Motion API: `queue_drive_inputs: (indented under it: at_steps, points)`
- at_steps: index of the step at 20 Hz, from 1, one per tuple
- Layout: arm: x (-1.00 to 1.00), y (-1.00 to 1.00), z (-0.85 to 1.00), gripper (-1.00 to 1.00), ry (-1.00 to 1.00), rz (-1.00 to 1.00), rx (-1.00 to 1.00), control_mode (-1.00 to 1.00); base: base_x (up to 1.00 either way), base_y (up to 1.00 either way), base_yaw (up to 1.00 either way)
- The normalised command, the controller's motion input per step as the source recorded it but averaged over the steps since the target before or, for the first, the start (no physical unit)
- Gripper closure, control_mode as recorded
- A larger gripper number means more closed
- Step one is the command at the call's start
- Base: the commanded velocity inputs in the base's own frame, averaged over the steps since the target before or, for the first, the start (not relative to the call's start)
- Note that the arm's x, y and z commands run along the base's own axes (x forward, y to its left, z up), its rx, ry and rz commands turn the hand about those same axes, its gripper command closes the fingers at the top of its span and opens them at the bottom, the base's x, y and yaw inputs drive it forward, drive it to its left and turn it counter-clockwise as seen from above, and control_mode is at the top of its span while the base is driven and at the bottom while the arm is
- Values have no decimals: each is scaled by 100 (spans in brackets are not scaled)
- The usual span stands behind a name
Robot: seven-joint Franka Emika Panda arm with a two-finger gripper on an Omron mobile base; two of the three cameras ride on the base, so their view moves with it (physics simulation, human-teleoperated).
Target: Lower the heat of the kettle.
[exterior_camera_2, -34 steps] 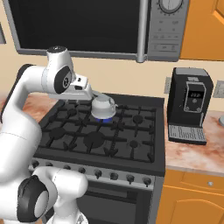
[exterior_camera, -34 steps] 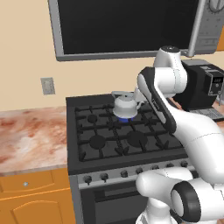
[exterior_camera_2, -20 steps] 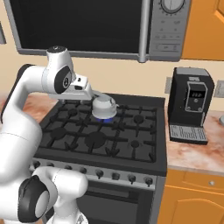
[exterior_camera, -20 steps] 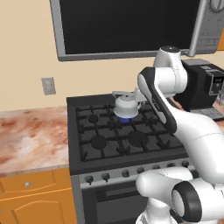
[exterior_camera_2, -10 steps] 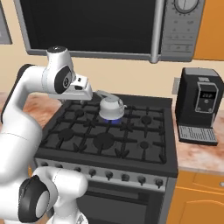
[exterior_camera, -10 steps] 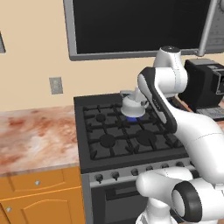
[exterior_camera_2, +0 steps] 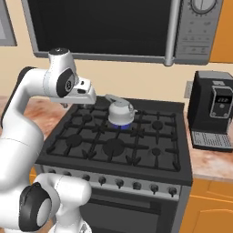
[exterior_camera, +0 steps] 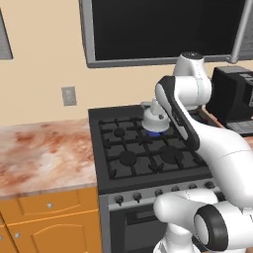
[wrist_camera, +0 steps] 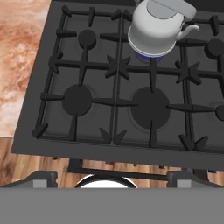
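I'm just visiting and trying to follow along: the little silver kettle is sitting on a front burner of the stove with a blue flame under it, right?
Not quite. The kettle does have a blue flame under it, but it sits on a back burner of the stove, near the wall, not a front one. The right base view shows this plainly: the front burners, nearest the knobs, are bare.

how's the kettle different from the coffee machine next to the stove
The kettle is small, squat, rounded and silvery-white; the coffee machine is tall, boxy and black. The kettle sits on a rear burner of the stove over a blue flame; the coffee machine stands on the counter to the stove's right. The kettle has a thin arched handle and a short spout; the coffee machine has a small lit display on its front. Both stand upright.
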Motion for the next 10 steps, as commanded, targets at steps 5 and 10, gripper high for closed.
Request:
queue_drive_inputs:
  at_steps: [5,10]
  points:
    - [0,0,0,-100,0,0,0,100,0,31,0]
    - [0,0,0,-100,0,0,0,100,0,31,0]
